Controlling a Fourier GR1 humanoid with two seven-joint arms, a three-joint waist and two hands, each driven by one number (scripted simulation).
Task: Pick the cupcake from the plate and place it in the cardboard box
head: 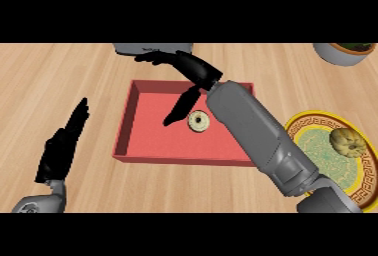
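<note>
Centre frame: red cardboard box (pixel 148 150) on wooden worktop (pixel 59 70), small round cupcake (pixel 198 121) lying inside on its floor. Right hand (pixel 193 70) above box's upper edge, released, fingers straight, thumb pointing down beside cupcake, apart from it. Lower left: left hand (pixel 63 147) open, fingers up, resting. Right edge: yellow-rimmed plate (pixel 310 120) carrying another cupcake-like item (pixel 347 141). Upper right: pot (pixel 343 52), partly cut off.

A pale round cupcake (pixel 198 121) lies inside the red box (pixel 140 125), mid-frame. The gold-rimmed green plate (pixel 314 145) sits at right.
</note>
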